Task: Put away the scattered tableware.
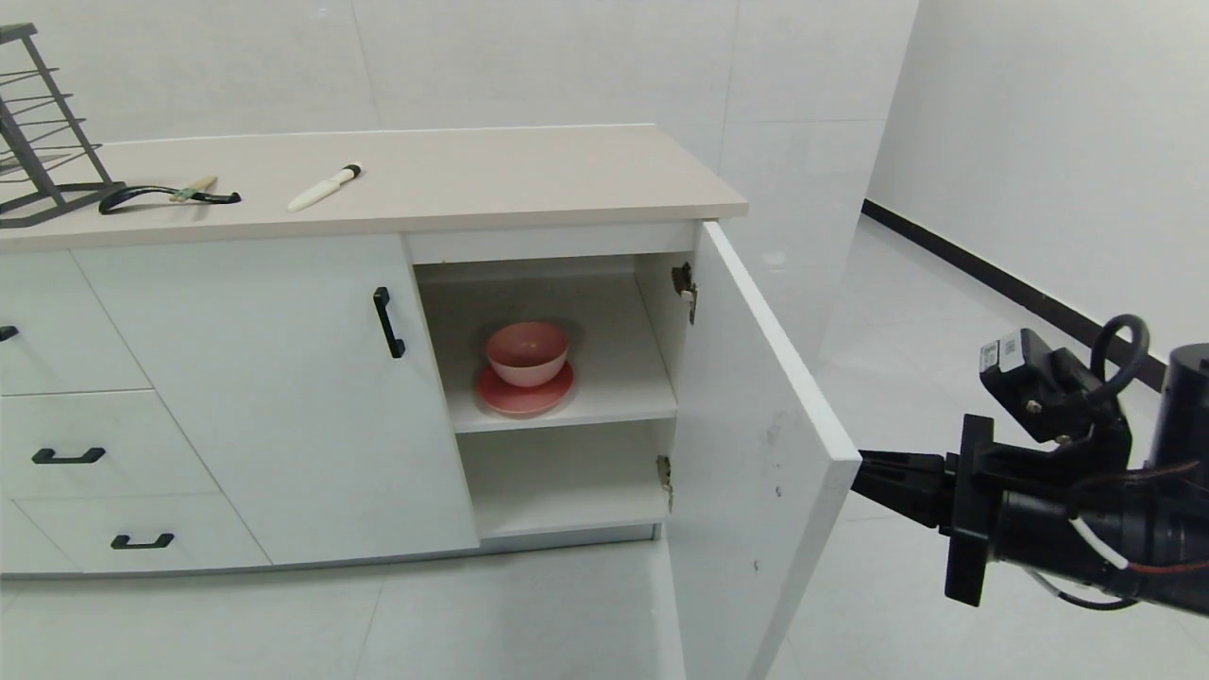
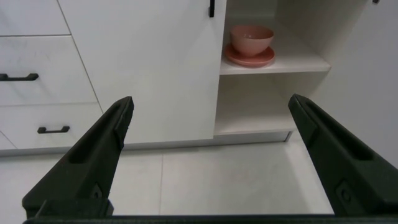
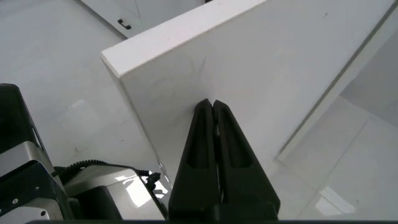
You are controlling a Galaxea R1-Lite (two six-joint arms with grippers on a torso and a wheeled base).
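Observation:
A pink bowl point(image 1: 527, 351) sits on a pink plate point(image 1: 525, 391) on the upper shelf of the open cabinet; the left wrist view shows the same bowl point(image 2: 252, 38) and plate point(image 2: 250, 59). The cabinet door point(image 1: 756, 425) stands swung out. My right gripper point(image 1: 859, 474) is shut, its tips against the door's outer face point(image 3: 249, 68) near the free edge, as the right wrist view shows point(image 3: 212, 104). My left gripper point(image 2: 210, 99) is open and holds nothing, low in front of the cabinet. On the countertop lie a white utensil point(image 1: 326, 187) and a black curved tool point(image 1: 170, 195).
A dark wire rack point(image 1: 38, 132) stands at the counter's far left. The closed door with a black handle point(image 1: 388, 322) and drawers point(image 1: 68, 455) lie left of the opening. The lower shelf point(image 1: 567, 505) holds nothing. Tiled floor spreads in front and to the right.

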